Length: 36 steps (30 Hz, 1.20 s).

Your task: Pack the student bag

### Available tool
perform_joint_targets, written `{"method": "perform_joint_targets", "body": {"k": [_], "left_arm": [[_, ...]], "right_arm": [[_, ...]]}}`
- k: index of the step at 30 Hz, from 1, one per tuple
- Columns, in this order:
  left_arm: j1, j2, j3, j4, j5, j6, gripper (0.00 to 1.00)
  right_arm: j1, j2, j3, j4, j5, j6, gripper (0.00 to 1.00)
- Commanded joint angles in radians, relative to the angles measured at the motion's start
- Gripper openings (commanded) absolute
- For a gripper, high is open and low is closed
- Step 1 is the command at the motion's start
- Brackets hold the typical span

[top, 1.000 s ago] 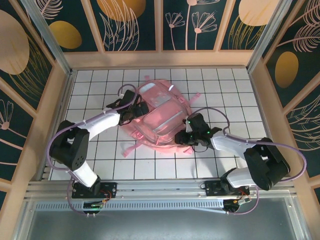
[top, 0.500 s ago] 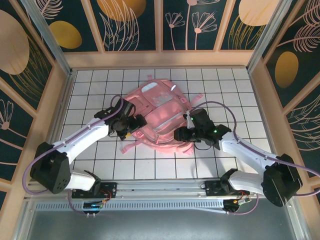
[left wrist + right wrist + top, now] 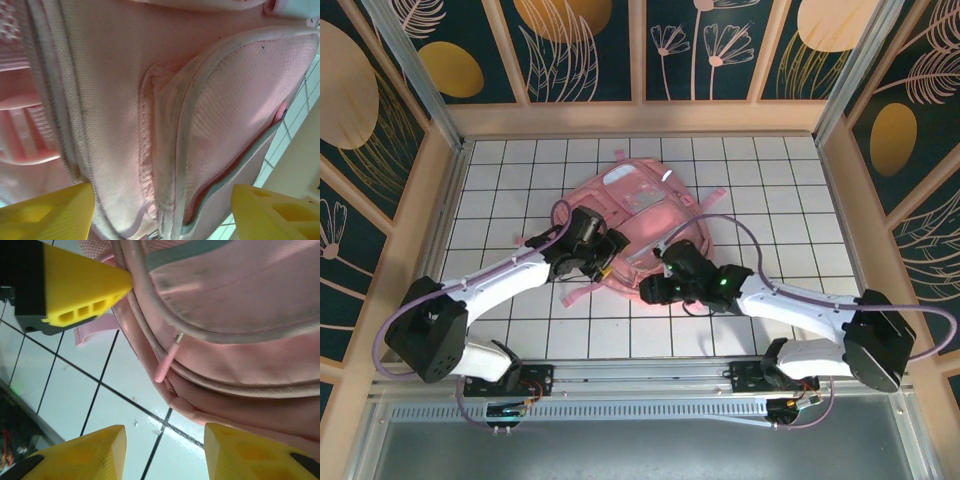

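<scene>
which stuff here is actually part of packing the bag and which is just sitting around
Part of the job:
- student bag
- its zipper pull
- left gripper
- right gripper

Just surroundings:
- white tiled table
- patterned walls

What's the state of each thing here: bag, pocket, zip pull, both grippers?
student bag: lying flat on the tiled table, front pockets up, straps splayed.
front pocket: zipped or open, cannot tell.
zip pull: dangling free at the bag's edge, ungripped.
left gripper: open, close over the front pocket.
right gripper: open, nothing held, zip pull ahead of it.
</scene>
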State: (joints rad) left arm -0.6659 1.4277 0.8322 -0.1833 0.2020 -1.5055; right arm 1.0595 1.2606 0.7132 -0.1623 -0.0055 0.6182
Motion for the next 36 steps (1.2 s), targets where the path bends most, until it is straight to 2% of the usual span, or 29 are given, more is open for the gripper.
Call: {"method": "perform_joint_targets", "body": {"k": [1,2,5,6,9,11,12,13,17,20,24,32,35,36], "left_arm": [[-0.015,-0.007,-0.031,0.069,-0.020,-0.066,0.56],[-0.014,-0.014,-0.043,0.064,-0.042,-0.076,0.49],[-0.015,-0.030,-0.089,0.103,-0.062,-0.132,0.43],[-0.015,-0.032,-0.101,0.130,-0.055,-0.145,0.42],[-0.014,-0.014,-0.108,0.178,-0.021,-0.161,0.33],[-0.015,0.004,-0.088,0.180,0.003,-0.138,0.15],[-0.016,0.009,-0.075,0.166,0.008,-0.126,0.11],[-0.015,0.015,-0.058,0.139,0.007,-0.111,0.00],[-0.015,0.001,0.000,0.037,-0.028,-0.063,0.00],[-0.015,-0.016,-0.031,0.088,-0.012,-0.119,0.00],[-0.016,-0.011,-0.031,0.128,0.049,-0.162,0.00],[-0.017,-0.039,-0.002,0.103,0.030,-0.162,0.00],[-0.016,-0.039,-0.015,0.115,0.039,-0.165,0.00],[-0.017,-0.040,-0.022,0.122,0.042,-0.168,0.00]], "right_arm": [[0.036,0.028,0.041,0.118,0.199,0.023,0.47],[0.033,0.051,0.053,0.111,0.221,0.024,0.48],[0.028,0.126,0.094,0.043,0.301,0.072,0.49],[0.028,0.142,0.100,0.044,0.299,0.071,0.50],[0.027,0.180,0.117,0.070,0.267,0.059,0.49],[0.027,0.186,0.124,0.080,0.264,0.054,0.49],[0.026,0.185,0.127,0.078,0.265,0.050,0.49],[0.024,0.179,0.133,0.067,0.273,0.049,0.50],[0.003,0.143,0.132,0.038,0.244,0.050,0.50],[-0.018,0.136,0.127,0.030,0.164,0.037,0.51],[-0.017,0.170,0.165,-0.033,0.163,0.090,0.52],[0.004,0.336,0.270,-0.192,0.336,0.172,0.53],[0.023,0.389,0.311,-0.258,0.399,0.209,0.45],[0.027,0.390,0.320,-0.271,0.423,0.218,0.36]]}}
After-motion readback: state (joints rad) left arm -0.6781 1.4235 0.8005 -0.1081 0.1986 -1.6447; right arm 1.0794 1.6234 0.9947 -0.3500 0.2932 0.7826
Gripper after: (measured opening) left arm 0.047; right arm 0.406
